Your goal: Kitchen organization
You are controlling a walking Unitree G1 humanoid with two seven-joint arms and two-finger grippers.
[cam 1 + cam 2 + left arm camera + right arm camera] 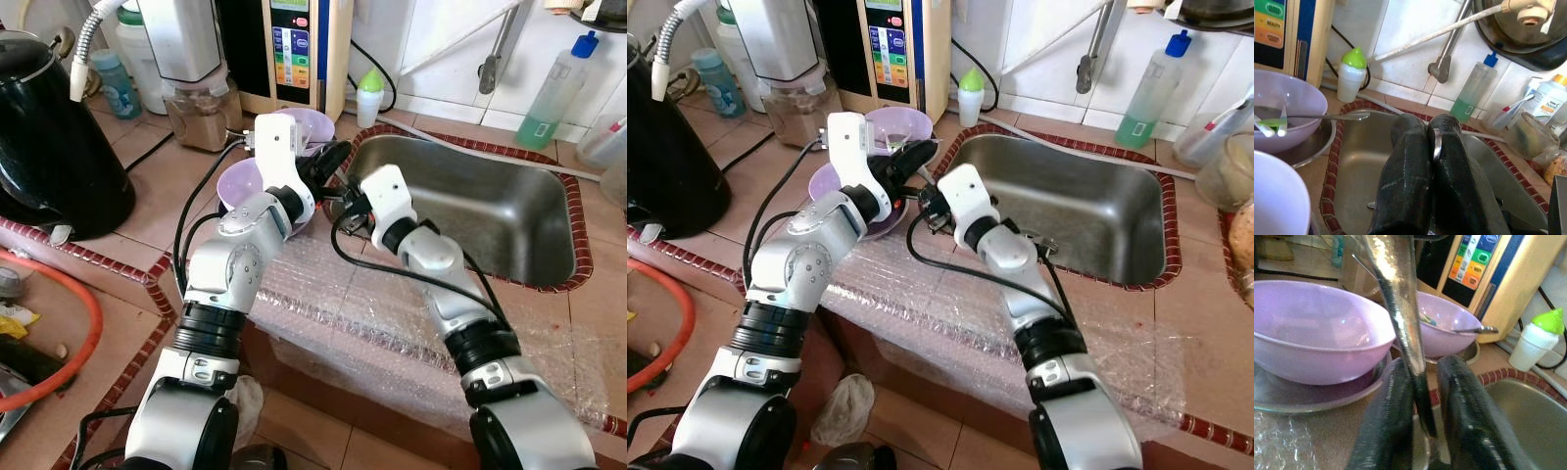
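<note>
While the head views hide it, the wrist views show a shiny metal utensil (1400, 318): left gripper (1431, 147) pinches its edge over the sink (509, 225), and right gripper's (1422, 396) slightly parted fingers straddle it beside two lilac bowls (1317, 328).

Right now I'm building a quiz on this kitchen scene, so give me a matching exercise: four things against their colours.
Things:
1. near bowl
2. soap bottle
3. sink
4. kettle

Colours:
A. black
B. clear with green liquid and a blue cap
C. purple
D. bare steel

Pairs: 1-C, 2-B, 3-D, 4-A
</note>
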